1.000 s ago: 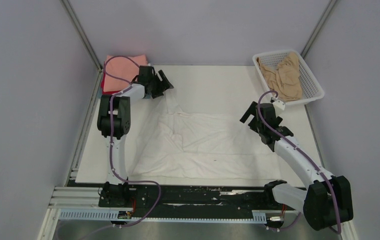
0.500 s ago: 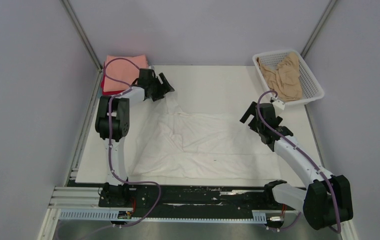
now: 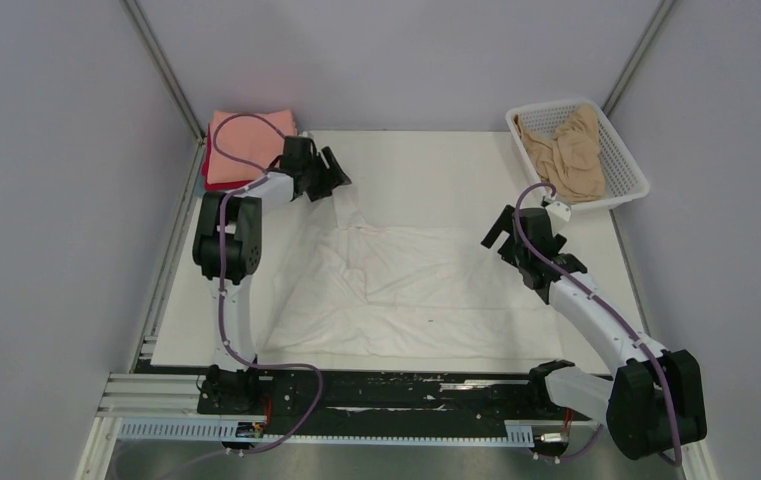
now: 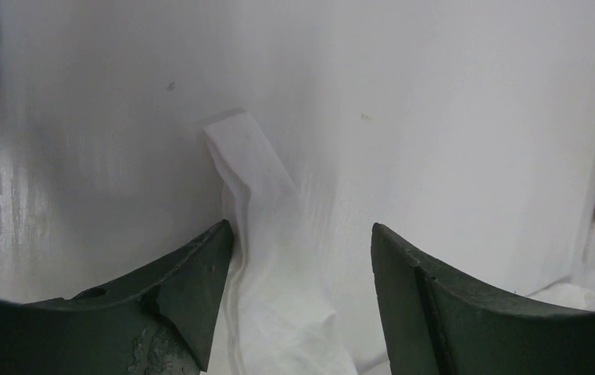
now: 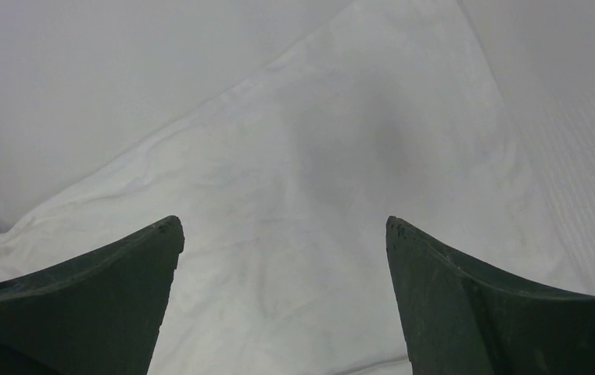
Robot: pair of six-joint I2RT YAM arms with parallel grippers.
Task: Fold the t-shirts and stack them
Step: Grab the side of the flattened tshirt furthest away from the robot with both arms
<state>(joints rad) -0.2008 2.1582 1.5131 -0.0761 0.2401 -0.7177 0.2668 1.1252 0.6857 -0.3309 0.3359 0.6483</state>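
Nearby, basket (image 3: 624, 160) holds tan shirt (image 3: 568, 150); both jaws wide over white shirt (image 3: 406, 290).

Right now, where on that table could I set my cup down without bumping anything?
The widest bare table is the far strip between the folded pink stack and the basket, beyond the white t-shirt. That shirt covers the middle, with the left tool and right tool open over its edges.
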